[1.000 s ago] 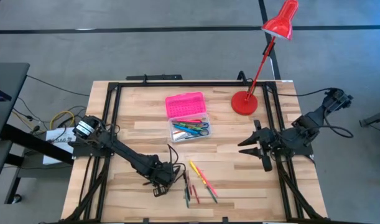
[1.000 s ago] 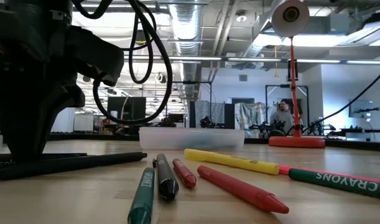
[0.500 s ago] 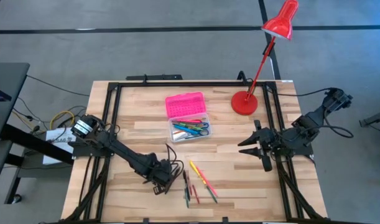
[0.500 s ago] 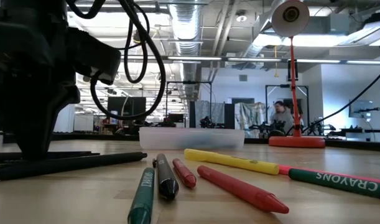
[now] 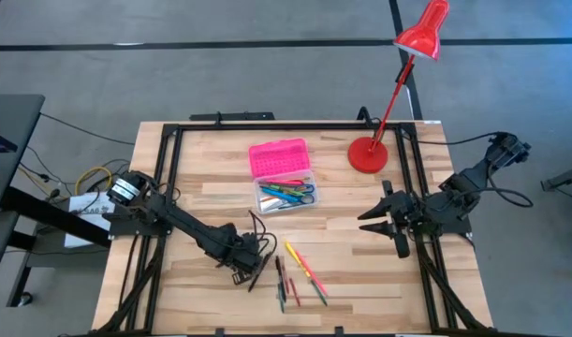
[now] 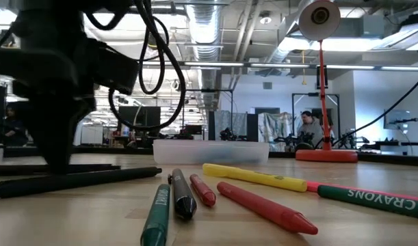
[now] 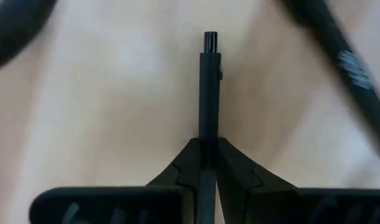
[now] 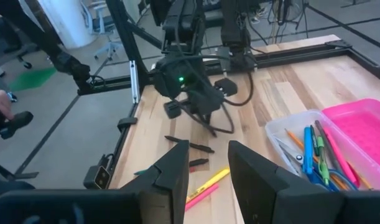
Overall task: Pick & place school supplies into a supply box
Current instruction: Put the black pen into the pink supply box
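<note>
So the left claw has just pinched down on a black pen and it's starting to come up off the desk compared with a second ago, when the pen was lying flat by the other loose crayons. From above it's now mostly hidden by the arm, just beside the pile. That means the pick looks done and what's left is the carry over to the supply box, which sits open mid-desk with its pink lid flipped back and some pens plus scissors already inside.

The left wrist view is the one that really settles the grip: fingers squeezed tight on the barrel. The low view only gives a dark blur of arm, but it does show the leftovers up close: green crayon, black marker, red crayon, yellow marker.

Right claw is parked on the right side, partly open, holding nothing
</note>
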`<state>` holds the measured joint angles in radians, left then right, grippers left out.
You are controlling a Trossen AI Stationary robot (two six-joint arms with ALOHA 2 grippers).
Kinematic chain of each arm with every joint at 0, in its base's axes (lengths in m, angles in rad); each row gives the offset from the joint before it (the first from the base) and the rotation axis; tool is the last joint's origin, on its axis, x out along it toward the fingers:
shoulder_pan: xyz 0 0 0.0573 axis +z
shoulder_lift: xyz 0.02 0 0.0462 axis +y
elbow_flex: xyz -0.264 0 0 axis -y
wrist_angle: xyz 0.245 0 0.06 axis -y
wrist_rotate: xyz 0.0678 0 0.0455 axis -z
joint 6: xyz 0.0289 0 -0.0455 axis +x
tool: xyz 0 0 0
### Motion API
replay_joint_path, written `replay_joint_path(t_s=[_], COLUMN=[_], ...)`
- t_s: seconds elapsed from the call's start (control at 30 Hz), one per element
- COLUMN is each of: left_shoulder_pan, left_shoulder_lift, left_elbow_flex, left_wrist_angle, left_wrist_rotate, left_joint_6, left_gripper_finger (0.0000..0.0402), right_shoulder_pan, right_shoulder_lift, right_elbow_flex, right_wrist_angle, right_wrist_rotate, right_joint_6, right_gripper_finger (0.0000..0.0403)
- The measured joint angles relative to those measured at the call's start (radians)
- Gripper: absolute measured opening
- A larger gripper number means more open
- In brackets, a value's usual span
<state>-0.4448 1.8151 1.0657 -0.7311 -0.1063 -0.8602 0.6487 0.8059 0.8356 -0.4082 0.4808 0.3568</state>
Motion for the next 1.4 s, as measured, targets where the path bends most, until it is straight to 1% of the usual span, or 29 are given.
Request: replay_joint_path(t_s=[0.17,0.27,0.4,0.5,0.67,0.8,0.93,1.07,1.13,1.23,1.4], left_shoulder_pan=[0.048,0.090,0.173,0.246,0.363,0.437,0.504,0.556,0.580,0.607,0.624], left_shoulder_lift=[-0.069,-0.119,-0.178,-0.198,-0.192,-0.190,-0.190,-0.190,-0.190,-0.156,-0.055], left_elbow_flex=[-0.001,0.000,0.000,0.001,0.016,0.039,0.079,0.081,0.081,0.084,0.138], left_wrist_angle=[-0.037,-0.064,-0.061,-0.030,0.106,0.220,0.242,0.337,0.379,0.439,0.421], left_wrist_rotate=[-0.112,-0.141,-0.181,-0.195,-0.163,-0.154,-0.153,-0.147,-0.117,-0.077,-0.007], left_joint_6=[0.019,0.057,0.120,0.193,0.353,0.443,0.540,0.657,0.718,0.798,0.882], left_gripper_finger=[0.0019,0.0019,0.0019,0.0019,0.0019,0.0019,0.0019,0.0019,0.0019,0.0019,0.0019], right_shoulder_pan=[0.000,0.000,0.000,0.000,-0.007,-0.010,-0.010,-0.010,-0.010,-0.010,-0.010], right_shoulder_lift=[0.000,0.000,0.000,0.000,0.000,0.000,0.000,0.001,0.005,0.015,0.042], right_elbow_flex=[0.000,0.000,0.000,0.000,0.000,0.000,0.000,0.000,0.000,0.000,0.001], right_wrist_angle=[-0.001,-0.001,-0.001,-0.001,-0.001,-0.002,-0.002,-0.002,-0.002,-0.002,-0.001], right_wrist_rotate=[0.000,0.000,0.000,0.000,0.000,0.000,0.022,0.050,0.052,0.061,0.068], right_joint_6=[0.010,0.010,0.010,0.010,0.010,0.010,0.011,0.011,0.011,0.011,0.015], right_gripper_finger=[0.0106,0.0106,0.0106,0.0106,0.0106,0.0106,0.0106,0.0106,0.0106,0.0106,0.0106])
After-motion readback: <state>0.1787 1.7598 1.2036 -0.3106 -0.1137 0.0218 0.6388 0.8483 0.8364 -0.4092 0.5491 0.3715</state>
